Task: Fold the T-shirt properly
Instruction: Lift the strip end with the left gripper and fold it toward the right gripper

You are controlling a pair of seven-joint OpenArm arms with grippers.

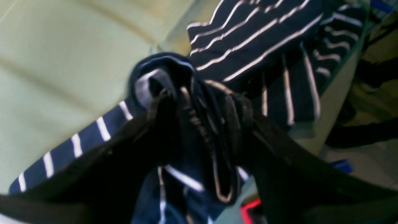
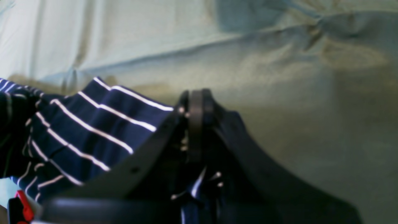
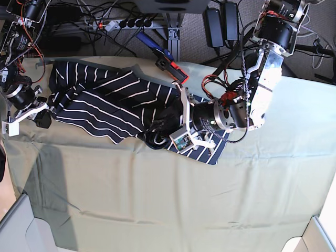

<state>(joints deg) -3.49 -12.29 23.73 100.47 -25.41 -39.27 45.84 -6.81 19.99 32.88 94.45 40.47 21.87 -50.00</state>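
The T-shirt [image 3: 105, 105] is the landmark here: dark navy with thin white stripes, it lies crumpled across the far part of the surface [image 3: 173, 199], which is draped in a plain olive-green cloth [image 3: 247, 184].

At the T-shirt's left end in the base view sits the right gripper [image 3: 43, 116], raised above the cloth and right at the edge of the striped fabric. Its wrist view shows the two dark fingers [image 2: 196, 118] pressed together, with a bunch of navy fabric caught low between them and the rest of the shirt spreading away to the left of them.

The middle of the T-shirt is a loosely rumpled spread, stripes running at several angles, one flap reaching toward the near side.

At the T-shirt's right end the left gripper [image 3: 156, 131] reaches in from the right, its arm angled down from the far right corner. In its wrist view, folds of striped fabric are bunched between the dark fingers [image 1: 161, 130]; the fingers are parted, not clamped on the fabric. A short striped piece shows beneath this arm, on the near side.
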